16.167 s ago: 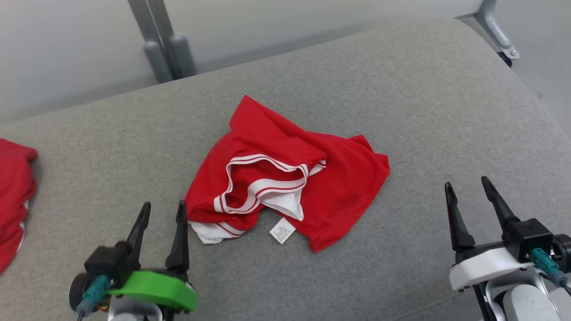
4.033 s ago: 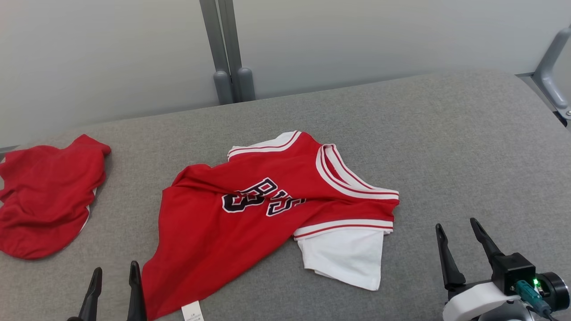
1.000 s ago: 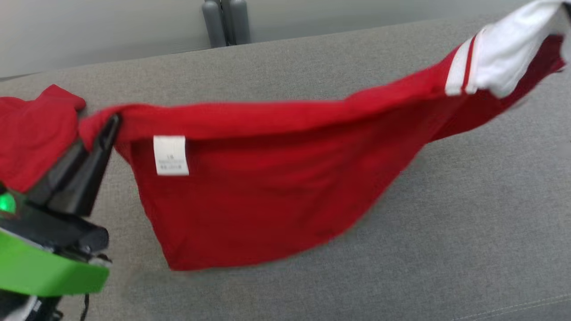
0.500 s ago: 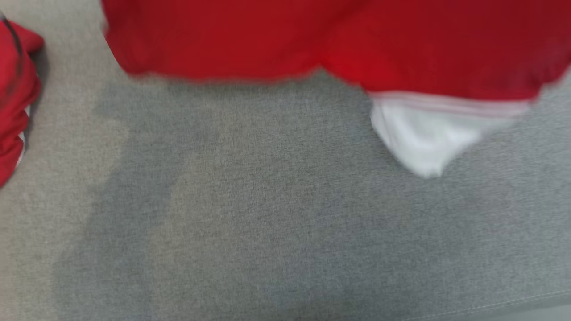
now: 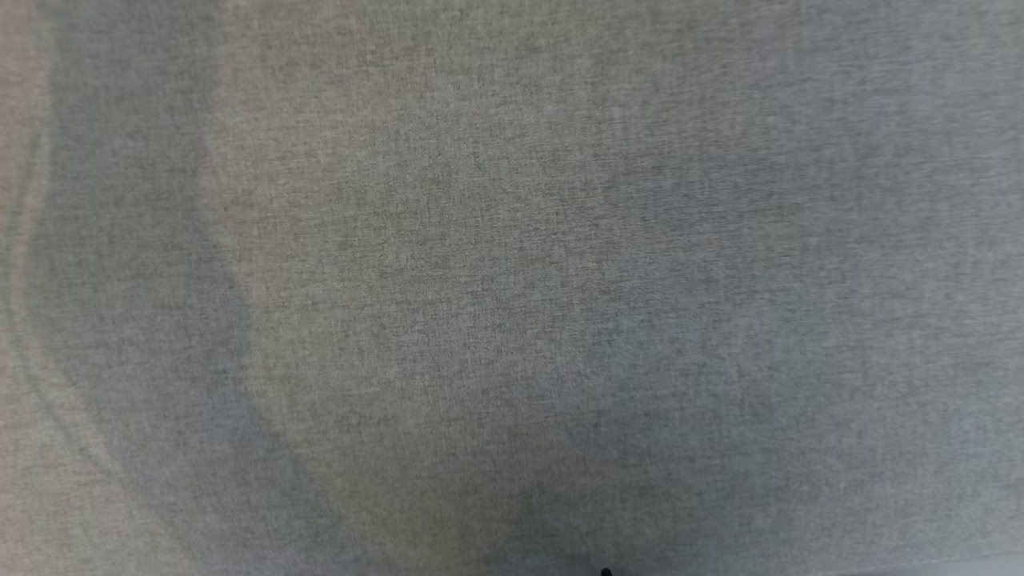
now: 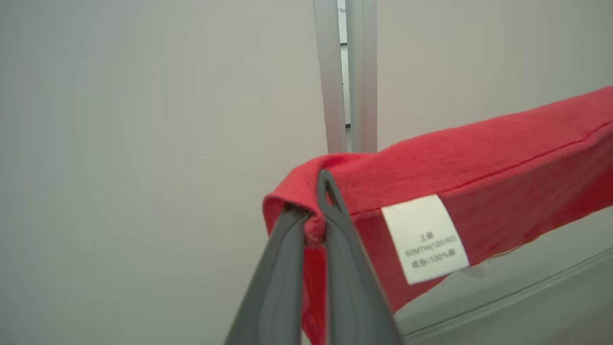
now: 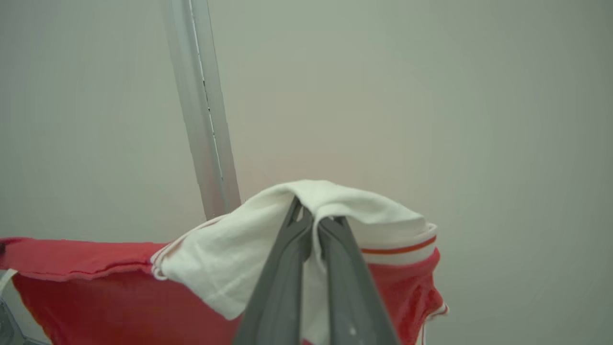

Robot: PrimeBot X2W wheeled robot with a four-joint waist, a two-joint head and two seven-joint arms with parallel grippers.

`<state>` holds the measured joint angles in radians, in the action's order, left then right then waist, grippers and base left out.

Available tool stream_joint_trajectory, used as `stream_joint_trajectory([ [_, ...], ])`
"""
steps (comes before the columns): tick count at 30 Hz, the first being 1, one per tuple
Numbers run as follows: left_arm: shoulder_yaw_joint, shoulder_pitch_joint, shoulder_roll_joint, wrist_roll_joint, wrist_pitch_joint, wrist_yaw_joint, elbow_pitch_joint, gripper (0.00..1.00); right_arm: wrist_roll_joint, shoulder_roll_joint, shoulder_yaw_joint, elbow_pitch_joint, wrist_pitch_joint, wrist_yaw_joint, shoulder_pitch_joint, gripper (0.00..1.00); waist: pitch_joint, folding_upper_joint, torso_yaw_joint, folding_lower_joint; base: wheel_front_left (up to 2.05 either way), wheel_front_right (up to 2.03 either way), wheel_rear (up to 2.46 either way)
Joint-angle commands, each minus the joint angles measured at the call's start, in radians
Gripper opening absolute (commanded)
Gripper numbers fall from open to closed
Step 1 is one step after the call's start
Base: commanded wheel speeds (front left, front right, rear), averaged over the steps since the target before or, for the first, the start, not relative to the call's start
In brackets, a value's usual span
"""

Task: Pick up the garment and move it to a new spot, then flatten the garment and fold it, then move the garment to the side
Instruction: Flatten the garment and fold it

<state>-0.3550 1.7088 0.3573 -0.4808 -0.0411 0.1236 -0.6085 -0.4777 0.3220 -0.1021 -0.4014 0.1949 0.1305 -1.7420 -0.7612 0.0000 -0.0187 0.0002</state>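
Gripping red-and-white knit jersey [image 6: 503, 158], jaws of left gripper [image 6: 309, 203] and right gripper [image 7: 313, 215] both clenched; shallow pinches, apparently, could slip if stretched.

The left hand [image 6: 310, 201] is a pair of long, matte dark-grey fingers [image 6: 352, 287], broad at the base and narrowing to slim rounded tips. One of them has a narrow teardrop slot [image 6: 328, 197] cut through just below its tip. The right hand [image 7: 313, 213] looks the same make (same dull charcoal plastic, same taper), smooth-faced, with one tiny pale speck [image 7: 352, 330] low on one finger.
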Motion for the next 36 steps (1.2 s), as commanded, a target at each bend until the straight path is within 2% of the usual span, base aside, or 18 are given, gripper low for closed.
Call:
stream_joint_trajectory([
  [1,-0.019,-0.024,-0.005,0.009,0.035,0.005,-0.033,0.00,-0.014,0.015,-0.017,-0.011,-0.037,0.000,0.061,0.00,-0.059,0.0000,0.026,-0.0002,0.00,0.00,0.00],
  [6,-0.116,-0.182,-0.030,-0.047,0.167,0.008,-0.148,0.00,-0.134,0.027,-0.080,-0.006,-0.183,0.001,0.334,0.00,-0.012,0.0000,0.016,-0.0002,0.00,0.00,0.00],
  [10,-0.200,-0.375,-0.007,-0.120,0.236,0.008,-0.151,0.00,-0.236,0.032,-0.126,0.056,-0.283,0.001,0.577,0.00,0.050,0.0000,-0.002,-0.0002,0.00,0.00,0.00],
  [15,-0.258,-0.607,0.017,-0.221,0.274,0.007,-0.069,0.00,-0.325,0.076,-0.153,0.163,-0.371,0.001,0.840,0.00,0.162,0.0000,-0.008,-0.0002,0.00,0.00,0.00],
  [16,-0.275,-0.688,0.014,-0.258,0.278,0.007,-0.038,0.00,-0.339,0.090,-0.156,0.191,-0.389,0.001,0.916,0.00,0.206,0.0000,-0.007,-0.0002,0.00,0.00,0.00],
  [21,-0.307,-0.933,0.017,-0.301,0.294,-0.007,0.062,0.00,-0.369,0.129,-0.113,0.282,-0.429,0.000,1.223,0.00,0.384,0.0000,0.016,-0.0002,0.00,0.00,0.00],
  [25,-0.295,-1.172,0.018,-0.366,0.298,-0.054,0.177,0.00,-0.395,0.116,-0.079,0.340,-0.426,0.000,1.483,0.00,0.518,0.0000,0.003,-0.0002,0.00,0.00,0.00],
  [29,-0.293,-1.430,0.047,-0.423,0.298,-0.140,0.343,0.00,-0.414,0.089,-0.029,0.392,-0.413,0.000,1.732,0.00,0.600,0.0000,-0.011,-0.0002,0.00,0.00,0.00],
  [32,-0.281,-1.616,0.075,-0.446,0.300,-0.226,0.475,0.00,-0.394,0.060,0.020,0.414,-0.417,0.000,1.902,0.00,0.620,0.0000,-0.017,-0.0002,0.00,0.00,0.00],
  [36,-0.274,-1.781,0.088,-0.450,0.304,-0.301,0.611,0.00,-0.380,0.019,0.052,0.434,-0.421,0.000,2.044,0.00,0.599,0.0000,-0.019,-0.0002,0.00,0.00,0.00],
])
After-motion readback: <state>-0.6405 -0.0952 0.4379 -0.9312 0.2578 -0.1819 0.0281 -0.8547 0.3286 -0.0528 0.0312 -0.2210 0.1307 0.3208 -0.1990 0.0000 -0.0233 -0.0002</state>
